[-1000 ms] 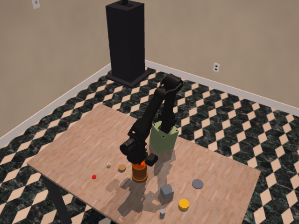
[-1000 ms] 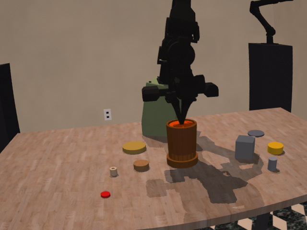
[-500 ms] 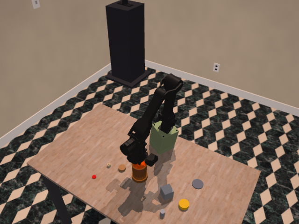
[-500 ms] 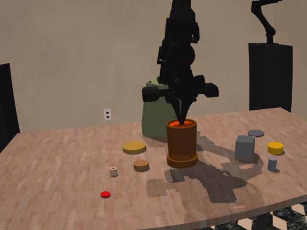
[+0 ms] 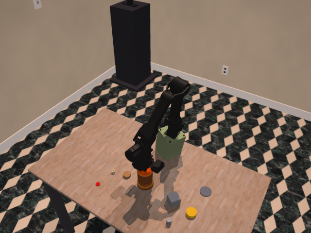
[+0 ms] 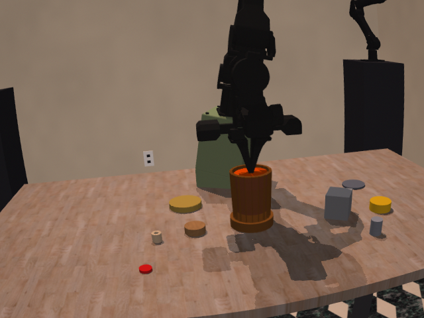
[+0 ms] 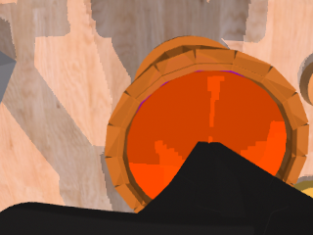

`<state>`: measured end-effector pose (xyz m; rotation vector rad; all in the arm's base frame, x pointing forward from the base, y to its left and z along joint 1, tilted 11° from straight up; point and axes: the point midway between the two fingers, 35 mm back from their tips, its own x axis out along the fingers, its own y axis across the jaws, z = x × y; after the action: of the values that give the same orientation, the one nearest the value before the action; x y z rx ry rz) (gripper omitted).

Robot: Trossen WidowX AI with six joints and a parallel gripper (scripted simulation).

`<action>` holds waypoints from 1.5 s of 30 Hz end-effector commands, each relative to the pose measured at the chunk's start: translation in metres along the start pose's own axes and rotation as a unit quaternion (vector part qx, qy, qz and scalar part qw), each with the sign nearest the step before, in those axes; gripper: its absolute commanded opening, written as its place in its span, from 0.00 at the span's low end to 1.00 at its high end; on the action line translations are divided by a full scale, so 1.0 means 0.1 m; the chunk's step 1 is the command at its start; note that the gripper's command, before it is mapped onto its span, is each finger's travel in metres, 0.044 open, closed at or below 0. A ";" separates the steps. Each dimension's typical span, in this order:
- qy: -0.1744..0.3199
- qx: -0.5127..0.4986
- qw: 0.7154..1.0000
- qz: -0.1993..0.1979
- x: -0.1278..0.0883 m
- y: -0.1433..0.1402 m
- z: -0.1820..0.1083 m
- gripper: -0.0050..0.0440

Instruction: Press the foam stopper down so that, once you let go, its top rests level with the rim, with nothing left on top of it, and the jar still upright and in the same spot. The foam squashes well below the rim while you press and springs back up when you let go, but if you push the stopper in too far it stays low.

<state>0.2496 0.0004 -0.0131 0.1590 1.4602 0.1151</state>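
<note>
Only ext. view shows flat ochre disc [image 6: 185, 203]; fingers [image 6: 250, 169] pressed tog., gripping nothing.

It looks like a lab corner: a black robot arm [image 6: 367, 28] tops a dark pedestal [image 5: 130, 45] [image 6: 373, 106] at the exterior view's upper right, with a plain beige wall [image 5: 226, 32] [image 6: 103, 68], a checkered floor [image 5: 228, 138] and a wooden worktop [image 5: 100, 140] [image 6: 85, 205].
</note>
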 end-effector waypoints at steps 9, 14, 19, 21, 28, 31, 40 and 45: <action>0.007 0.001 1.000 0.001 0.04 0.01 -0.05 0.10; 0.007 0.001 1.000 0.001 0.05 0.01 -0.06 0.10; 0.007 0.001 1.000 0.001 0.05 0.01 -0.06 0.10; 0.006 0.001 1.000 0.001 0.05 0.01 -0.06 0.10; 0.006 0.001 1.000 0.001 0.06 0.01 -0.07 0.10; 0.006 0.001 1.000 0.001 0.06 0.01 -0.07 0.10; 0.006 0.001 1.000 0.001 0.07 0.01 -0.07 0.10; 0.006 0.001 1.000 0.001 0.07 0.01 -0.07 0.10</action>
<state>0.2494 0.0009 -0.0155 0.1576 1.4492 0.1147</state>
